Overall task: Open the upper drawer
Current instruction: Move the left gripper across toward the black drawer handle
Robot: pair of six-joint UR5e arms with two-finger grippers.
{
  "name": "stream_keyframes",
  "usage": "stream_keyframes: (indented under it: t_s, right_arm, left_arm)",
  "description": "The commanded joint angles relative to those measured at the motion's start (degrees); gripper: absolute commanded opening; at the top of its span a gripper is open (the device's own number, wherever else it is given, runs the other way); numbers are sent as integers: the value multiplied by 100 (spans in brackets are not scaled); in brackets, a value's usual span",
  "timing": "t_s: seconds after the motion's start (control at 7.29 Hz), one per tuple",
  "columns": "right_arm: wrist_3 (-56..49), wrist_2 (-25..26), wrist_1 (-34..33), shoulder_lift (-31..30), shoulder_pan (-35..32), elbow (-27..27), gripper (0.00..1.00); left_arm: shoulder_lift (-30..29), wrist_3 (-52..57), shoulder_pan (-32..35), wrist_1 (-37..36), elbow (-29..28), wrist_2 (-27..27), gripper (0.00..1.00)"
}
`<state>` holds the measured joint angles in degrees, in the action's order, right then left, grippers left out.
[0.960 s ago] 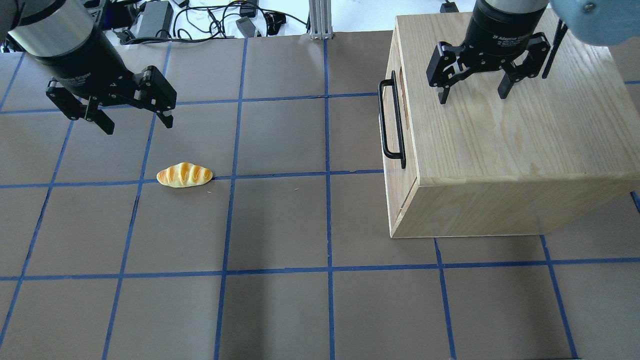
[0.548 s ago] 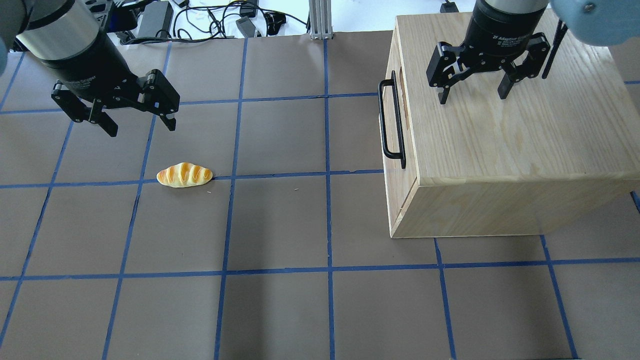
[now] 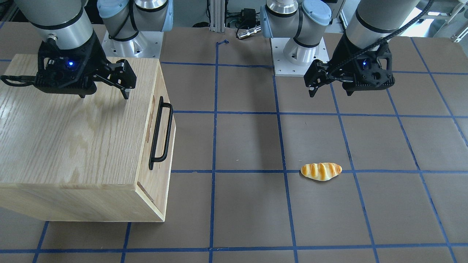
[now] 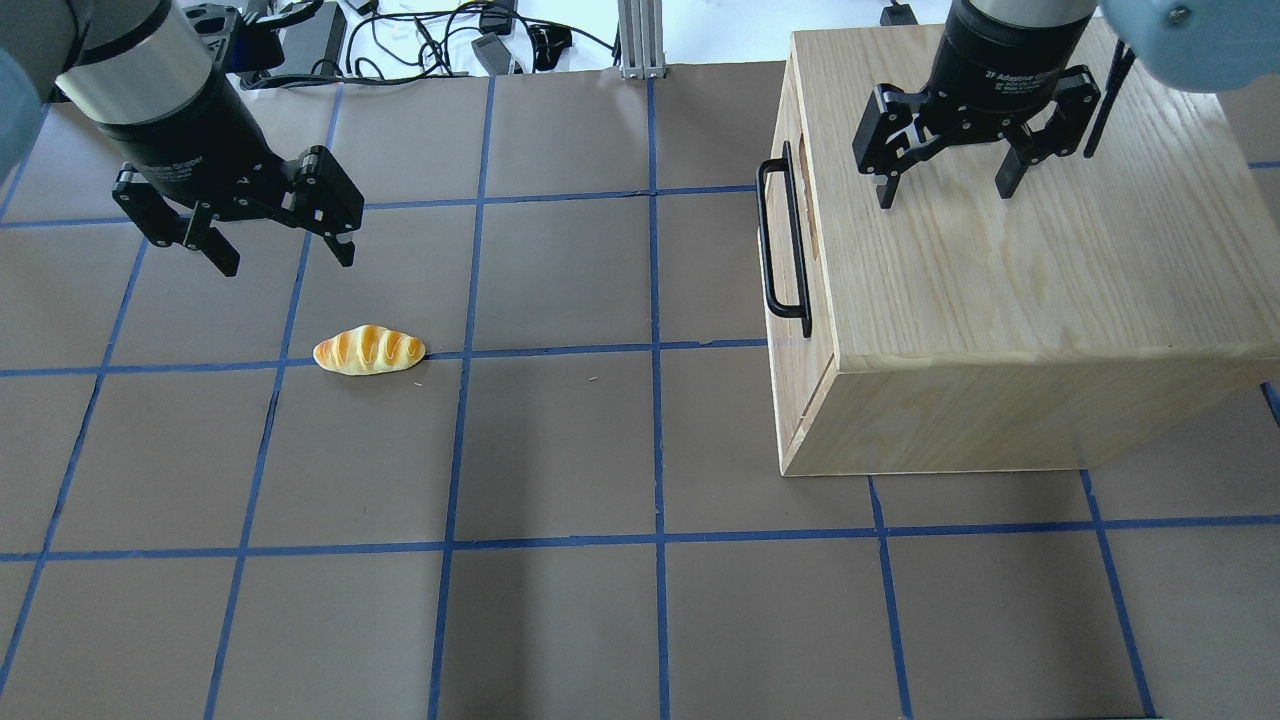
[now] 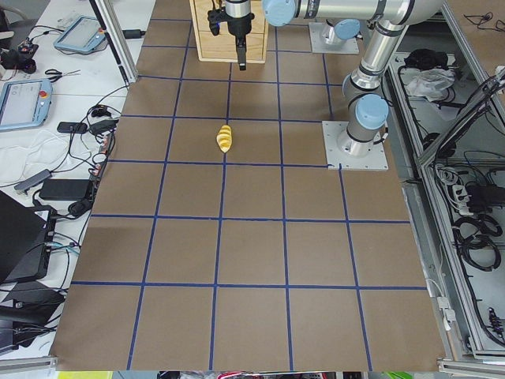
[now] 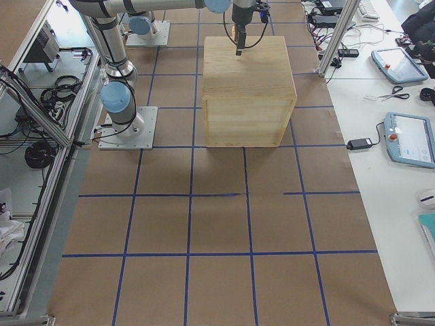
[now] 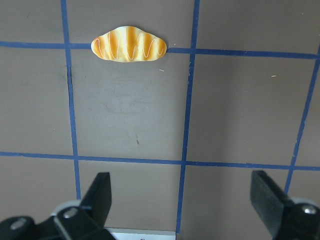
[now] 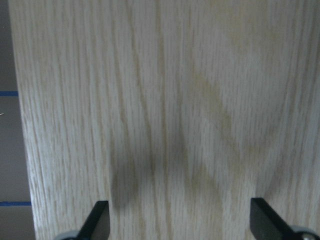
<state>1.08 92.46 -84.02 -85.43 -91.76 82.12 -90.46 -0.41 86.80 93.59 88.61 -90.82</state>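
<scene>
Standing on the robot's right part of the table (image 4: 560,450), brown and gridded with blue tape (image 4: 658,440), we log one oak-grain cabinet (image 4: 1020,260), its front turned toward the table's middle. Item: the upper drawer (image 4: 792,250), which we find shut, its pale front panel level with the cabinet face. Its long black bar handle (image 4: 766,240) stands clear of the panel, ungripped. Item: the right gripper (image 4: 945,195), which we place above the cabinet's top, near the front edge but back from the handle. Its two fingers (image 8: 97,222) are spread wide with nothing between them, and the right wrist view shows only wood grain with a soft shadow on it. Item: the left gripper (image 4: 285,260), which we place over bare table on the robot's left, well apart from cabinet and drawer. Its pincer is likewise parted and holds nothing. Item: one bread roll (image 4: 369,351), golden with pale stripes, lying flat with one end on a blue tape line, near the left gripper. In the left wrist view we see the roll ahead of the spread fingers and apart from them. Item: cables and power bricks (image 4: 320,35), beyond the table's top edge in the overhead view.
</scene>
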Motion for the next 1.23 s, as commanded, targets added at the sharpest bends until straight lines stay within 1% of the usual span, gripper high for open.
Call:
stream_keyframes:
  t_s: [0.0,0.14,0.27,0.55,0.82,0.96,1.1]
  right_arm:
    - [7,0,0,0,9,-3,100]
    - [-2,0,0,0,0,6,100]
    - [-2,0,0,0,0,6,100]
    - [7,0,0,0,0,-3,100]
    - [-2,0,0,0,0,-3,100]
    - [-2,0,0,0,0,-3,100]
    - [6,0,0,0,0,-3,100]
  left_arm:
    - [-139,-37,143,-149,7,108,100]
    - [-174,-212,362,-236,-37,126,100]
    - [-348,-440,564,-645,-11,161,100]
    - [-735,-1202,1091,-1454,-55,799,100]
    - [-1008,-1547,1680,-2008,-64,907,100]
    - [-1105,-1732,1831,-2099,-64,1265,100]
    - [-1175,-2082,1945,-2474,-64,1556,100]
